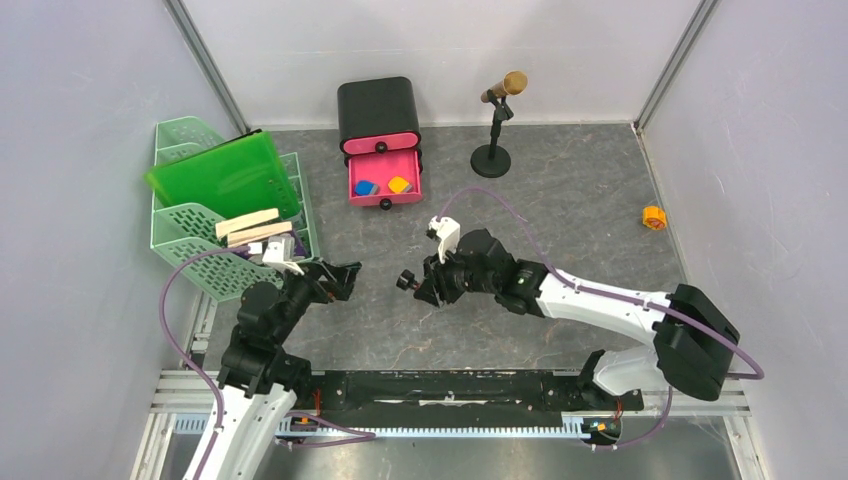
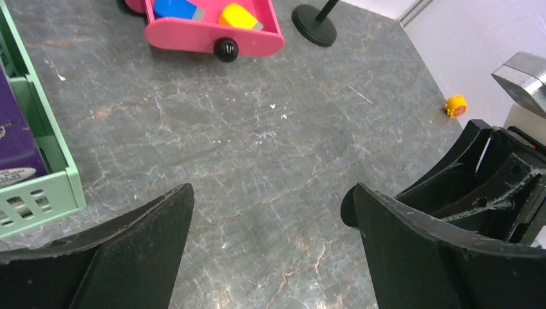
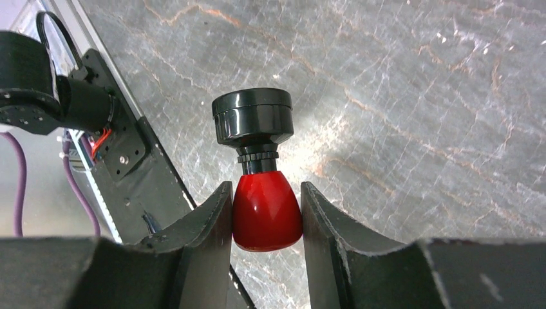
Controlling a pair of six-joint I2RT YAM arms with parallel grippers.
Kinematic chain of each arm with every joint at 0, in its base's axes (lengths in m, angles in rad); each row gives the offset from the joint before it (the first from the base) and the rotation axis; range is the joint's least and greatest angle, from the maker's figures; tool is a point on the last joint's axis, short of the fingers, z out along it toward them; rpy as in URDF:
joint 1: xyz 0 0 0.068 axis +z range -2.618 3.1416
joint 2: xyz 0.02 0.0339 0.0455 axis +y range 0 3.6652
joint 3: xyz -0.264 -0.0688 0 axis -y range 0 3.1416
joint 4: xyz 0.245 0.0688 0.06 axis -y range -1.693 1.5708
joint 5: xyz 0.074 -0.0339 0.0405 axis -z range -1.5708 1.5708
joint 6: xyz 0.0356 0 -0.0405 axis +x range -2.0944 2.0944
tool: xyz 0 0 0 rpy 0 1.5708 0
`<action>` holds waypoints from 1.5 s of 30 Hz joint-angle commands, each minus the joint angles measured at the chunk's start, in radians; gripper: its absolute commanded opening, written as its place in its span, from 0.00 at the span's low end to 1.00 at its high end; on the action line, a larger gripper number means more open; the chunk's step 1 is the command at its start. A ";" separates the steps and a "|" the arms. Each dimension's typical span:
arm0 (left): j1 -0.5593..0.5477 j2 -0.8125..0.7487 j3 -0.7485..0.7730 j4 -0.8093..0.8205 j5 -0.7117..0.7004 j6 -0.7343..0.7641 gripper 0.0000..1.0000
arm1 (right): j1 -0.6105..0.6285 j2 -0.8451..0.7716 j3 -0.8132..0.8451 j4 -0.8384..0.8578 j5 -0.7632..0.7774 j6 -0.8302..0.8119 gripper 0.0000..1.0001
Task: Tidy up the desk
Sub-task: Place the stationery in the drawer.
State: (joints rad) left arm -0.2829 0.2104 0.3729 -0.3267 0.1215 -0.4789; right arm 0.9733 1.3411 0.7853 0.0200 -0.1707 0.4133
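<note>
**Right arm gripping a stamp, left arm open over the desk**

Desk (image 1: pixel 570 200): dark grey, pale veins, fills the floor of the booth from the arm bases to the back wall.

Right gripper (image 3: pixel 266 193): jaws partly closed, clamped on the red rounded handle of a stamp (image 3: pixel 266 209). Both fingers press the red part from either side. The black round head sticks out past the fingertips. In the top view it points left, towards the other arm, over the middle of the desk. The head does not touch the surface.

Left gripper (image 2: pixel 270 206): jaws spread wide, nothing between them, only bare desk below. It sits just beside the near right corner of the green tray (image 1: pixel 185 245) and faces the right gripper across a small gap.

Other items:
- Tray at the left edge of the desk, with a green folder (image 1: pixel 225 175) leaning on its upper tier, wooden blocks (image 1: pixel 250 228) in the lower tier and a purple box (image 2: pixel 16 138) beneath.
- Black drawer box (image 1: pixel 378 108) against the back wall, its lower pink drawer (image 1: pixel 384 190) pulled out. A blue block (image 1: pixel 365 187) and a yellow block (image 1: pixel 399 184) lie inside.
- Microphone (image 1: pixel 497 120) upright on its round stand, right of the drawer box.
- Small orange object (image 1: pixel 654 217) near the right wall, well apart from both arms; too small to identify.
</note>
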 commanded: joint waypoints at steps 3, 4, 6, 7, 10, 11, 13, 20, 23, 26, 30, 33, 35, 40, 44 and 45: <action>0.004 0.055 0.013 0.091 -0.027 0.069 1.00 | -0.063 0.071 0.130 0.027 -0.080 -0.025 0.00; 0.004 0.068 0.021 0.084 -0.035 0.081 1.00 | -0.075 0.084 0.147 0.028 -0.092 -0.028 0.00; 0.004 0.085 0.030 0.059 -0.072 0.098 1.00 | -0.103 0.115 0.180 0.030 -0.117 -0.032 0.00; 0.002 0.088 0.030 0.053 -0.089 0.096 1.00 | -0.115 0.126 0.197 0.029 -0.128 -0.035 0.00; 0.002 0.097 0.024 0.065 -0.098 0.088 1.00 | -0.143 0.174 0.271 -0.007 -0.131 -0.061 0.00; 0.001 0.098 0.023 0.067 -0.093 0.084 1.00 | -0.147 0.197 0.303 -0.018 -0.121 -0.072 0.00; -0.010 0.098 0.020 0.066 -0.091 0.079 1.00 | -0.162 0.246 0.368 -0.072 -0.116 -0.084 0.00; -0.043 0.100 0.009 0.068 -0.118 0.053 1.00 | -0.201 0.412 0.566 -0.087 -0.105 -0.124 0.00; -0.052 0.093 0.008 0.058 -0.118 0.050 1.00 | -0.220 0.479 0.655 -0.092 -0.095 -0.140 0.00; -0.059 0.079 0.000 0.058 -0.148 0.044 1.00 | -0.243 0.532 0.727 -0.049 -0.125 -0.154 0.00; -0.065 0.064 0.002 0.039 -0.188 0.042 1.00 | -0.264 0.610 0.833 -0.027 -0.138 -0.212 0.00; -0.067 0.051 0.002 0.033 -0.208 0.042 1.00 | -0.282 0.678 0.930 -0.051 -0.124 -0.263 0.00; -0.075 0.042 0.002 0.031 -0.215 0.041 1.00 | -0.292 0.713 0.981 -0.051 -0.108 -0.279 0.00; -0.137 0.038 -0.005 0.021 -0.251 0.037 1.00 | -0.297 0.794 1.078 -0.029 -0.093 -0.371 0.00; -0.174 0.051 0.007 0.004 -0.274 0.052 1.00 | -0.297 0.834 1.078 0.044 -0.062 -0.404 0.00; -0.176 0.051 0.009 0.000 -0.283 0.054 1.00 | -0.297 0.846 1.083 0.055 -0.051 -0.404 0.00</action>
State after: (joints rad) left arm -0.4416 0.2554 0.3721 -0.3141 -0.1070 -0.4366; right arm 0.6731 2.1468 1.8175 -0.0193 -0.2600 0.0704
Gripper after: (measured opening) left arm 0.994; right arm 0.439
